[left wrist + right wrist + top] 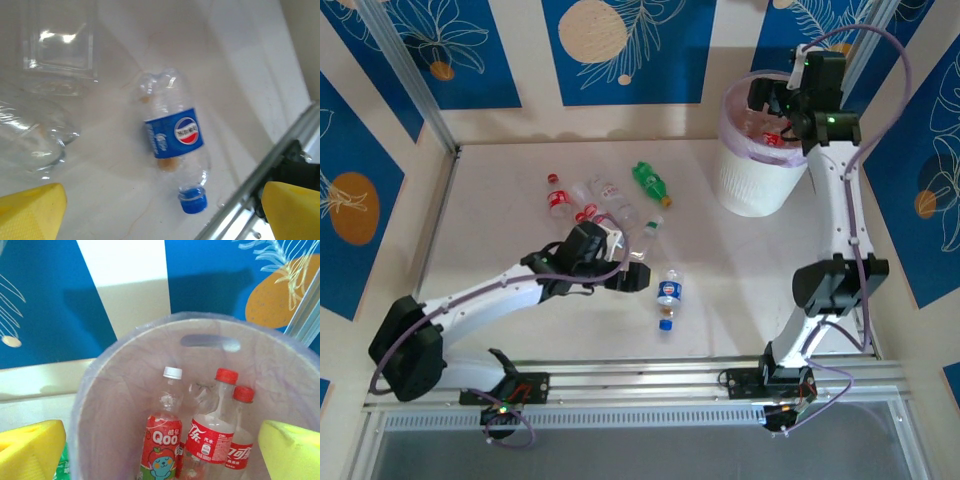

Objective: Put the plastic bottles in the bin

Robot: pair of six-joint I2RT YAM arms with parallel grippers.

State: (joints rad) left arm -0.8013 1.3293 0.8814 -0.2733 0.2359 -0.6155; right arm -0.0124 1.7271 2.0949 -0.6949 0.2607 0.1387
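The left jaws stand wide apart, empty, above the blue-labelled bottle [173, 140], which lies on the surface [110, 170] between them. The right jaws, also apart, hover over the bin [112, 390] holding several bottles [207, 432].

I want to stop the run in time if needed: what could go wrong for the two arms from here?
The blue-labelled bottle lies on its side under the open left gripper; closing pads might squeeze it out, rolling toward the metal rail. Other clear bottles lie close beside it; a finger may hit them. The open right gripper hangs over the bin and could catch its rim.
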